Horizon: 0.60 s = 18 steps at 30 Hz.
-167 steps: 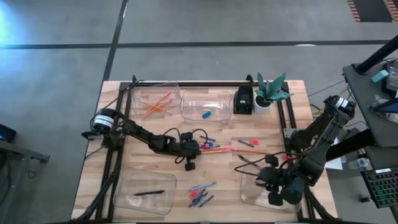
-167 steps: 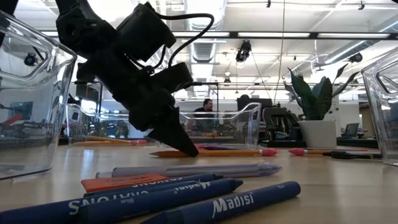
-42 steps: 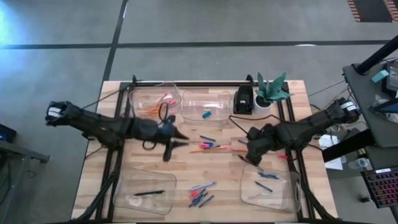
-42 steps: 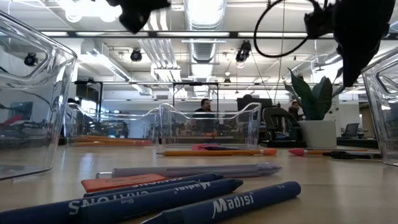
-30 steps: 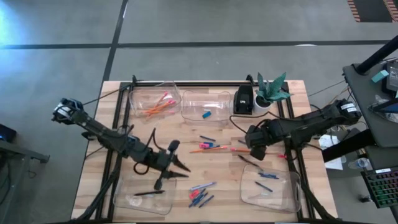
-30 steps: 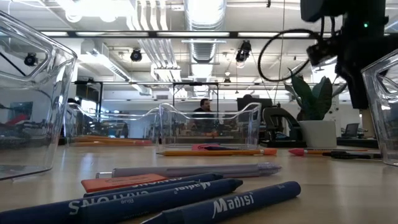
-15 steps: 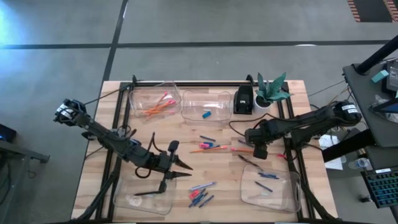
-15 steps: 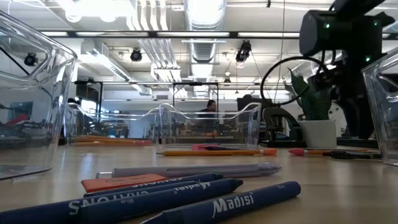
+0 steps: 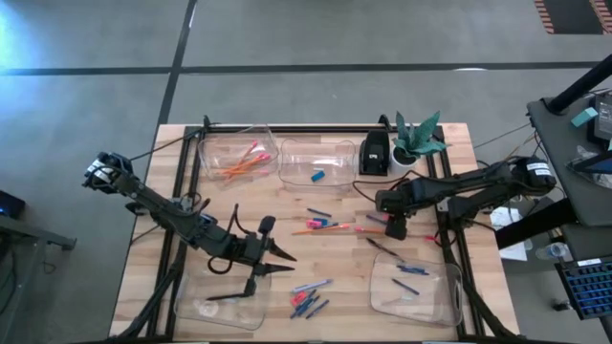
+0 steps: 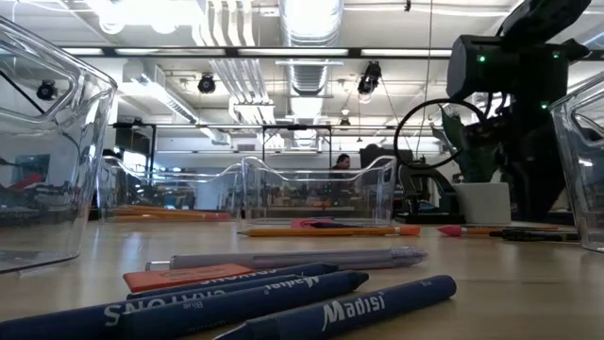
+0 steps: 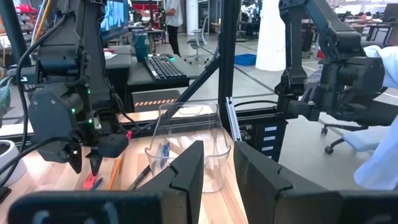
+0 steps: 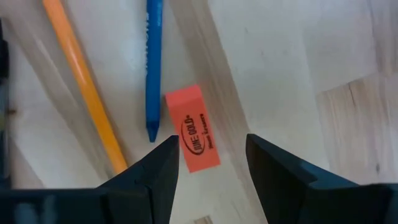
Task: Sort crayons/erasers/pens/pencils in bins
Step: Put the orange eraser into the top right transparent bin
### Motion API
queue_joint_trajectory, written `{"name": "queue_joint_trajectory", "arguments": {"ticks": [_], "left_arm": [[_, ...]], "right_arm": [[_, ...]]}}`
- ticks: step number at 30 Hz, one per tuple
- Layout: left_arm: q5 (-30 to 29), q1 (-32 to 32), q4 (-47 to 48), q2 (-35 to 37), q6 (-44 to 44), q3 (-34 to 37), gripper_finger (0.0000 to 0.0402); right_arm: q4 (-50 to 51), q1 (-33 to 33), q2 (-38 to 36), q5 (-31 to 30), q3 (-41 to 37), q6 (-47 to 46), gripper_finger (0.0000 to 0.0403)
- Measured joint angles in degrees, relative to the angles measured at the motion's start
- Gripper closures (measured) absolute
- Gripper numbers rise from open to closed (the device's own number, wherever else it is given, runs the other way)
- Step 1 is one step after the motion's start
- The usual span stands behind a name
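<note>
Erasers look to be the job in hand: the right gripper (image 12: 208, 163) hangs with fingers spread straddling a pink-red eraser (image 12: 193, 129) lying on the table beside a blue crayon (image 12: 153, 65). Next it must drop and close squarely (the left gripper (image 9: 277, 260), partly parted and empty, waits near a front bin (image 9: 198, 284)).
</note>
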State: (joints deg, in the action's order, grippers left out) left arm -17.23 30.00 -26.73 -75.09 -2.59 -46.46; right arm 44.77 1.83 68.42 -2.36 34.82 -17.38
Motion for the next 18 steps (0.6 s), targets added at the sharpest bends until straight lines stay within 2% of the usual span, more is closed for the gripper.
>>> {"name": "queue_joint_trajectory", "arguments": {"ticks": [14,18], "left_arm": [[0.0,0.0,0.2,0.0,0.0,0.2,0.0327],[0.0,0.0,0.2,0.0,0.0,0.2,0.0327]], "right_arm": [[-4.7,0.1,0.0,0.1,-3.0,-2.2,0.0226],[-9.2,0.1,0.1,-0.3,-3.2,-2.1,0.0226]]}}
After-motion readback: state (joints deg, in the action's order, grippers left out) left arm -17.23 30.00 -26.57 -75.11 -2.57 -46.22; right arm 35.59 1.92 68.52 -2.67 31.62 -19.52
